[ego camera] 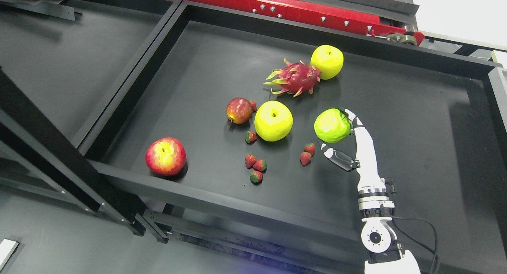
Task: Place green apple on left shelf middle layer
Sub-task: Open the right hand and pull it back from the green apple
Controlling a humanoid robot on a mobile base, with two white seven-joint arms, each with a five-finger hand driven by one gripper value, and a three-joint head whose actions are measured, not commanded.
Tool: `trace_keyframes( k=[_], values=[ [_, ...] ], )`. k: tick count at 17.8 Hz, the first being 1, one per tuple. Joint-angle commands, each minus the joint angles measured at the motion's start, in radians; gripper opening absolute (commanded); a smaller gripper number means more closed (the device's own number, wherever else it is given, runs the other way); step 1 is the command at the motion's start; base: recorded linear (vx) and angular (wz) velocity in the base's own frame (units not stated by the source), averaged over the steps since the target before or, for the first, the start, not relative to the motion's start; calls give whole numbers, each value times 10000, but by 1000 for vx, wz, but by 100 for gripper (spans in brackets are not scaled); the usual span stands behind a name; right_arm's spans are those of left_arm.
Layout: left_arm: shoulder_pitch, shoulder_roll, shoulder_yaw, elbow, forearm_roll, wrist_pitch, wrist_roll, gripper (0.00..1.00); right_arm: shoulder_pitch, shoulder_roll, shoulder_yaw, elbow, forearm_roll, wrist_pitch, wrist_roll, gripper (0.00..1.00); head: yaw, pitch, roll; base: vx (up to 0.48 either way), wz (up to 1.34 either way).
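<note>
— What is lying on the black tray [416, 119] right now?

— Fruit only. One green apple [332, 125] is held above the tray, right of its middle. Two yellow apples are lying there: one [273, 120] near the middle, the other [327, 61] toward the far edge. A dragon fruit [294, 78] is touching that far yellow apple on its left.

— And the red ones?

— One red apple [165, 156] is resting at the near left corner, close against the front rim. One pomegranate [239, 110] is sitting just left of the middle yellow apple. Seven strawberries are scattered toward the front: two [250, 137] beside the middle yellow apple, three [255, 168] bunched nearer the front edge, and two [307, 153] below the green apple.

— What is the right hand [350, 141] doing?

— It is reaching up from the lower right. Its fingers [354, 119] are lying against the green apple's right side, while the thumb [336, 155] is sticking out below the fruit. The hand is closed around the apple, gripping it.

— So where is the green apple?

— Above the tray floor, held in the right hand.
</note>
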Motion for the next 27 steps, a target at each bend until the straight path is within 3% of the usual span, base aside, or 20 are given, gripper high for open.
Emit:
trace_keyframes(
  k=[1, 4, 9, 10, 11, 17, 21, 27],
  values=[
    [0, 175, 4, 0, 0, -27, 0, 100, -411, -31, 126, 879, 8, 552, 1047, 3, 0, 0, 0, 157, -17],
    [0, 175, 4, 0, 0, -12, 0, 100, -442, -31, 141, 894, 23, 614, 1141, 5, 0, 0, 0, 135, -32],
    [0, 175, 4, 0, 0, -27, 0, 100, -473, 46, 80, 971, -298, 1534, 1141, 28, 0, 0, 0, 71, -15],
    [0, 175, 4, 0, 0, -27, 0, 100, -488, 46, 80, 971, -451, 1535, 1157, 43, 0, 0, 0, 13, 8],
    [0, 175, -26, 0, 0, -27, 0, 100, -488, 46, 80, 971, -498, 1550, 1157, 99, 0, 0, 0, 13, 8],
    [0, 175, 4, 0, 0, -27, 0, 100, -274, 107, -73, 742, -957, 1382, 1141, 100, 0, 0, 0, 0, 0],
    [0, 175, 4, 0, 0, -12, 0, 100, 614, 184, -579, -757, -2091, 325, 1126, 100, 0, 0, 0, 2, 8],
    [0, 175, 4, 0, 0, -27, 0, 100, 2026, 377, -978, -1836, -3898, 1, 805, 100, 0, 0, 0, 0, 0]
  ],
)
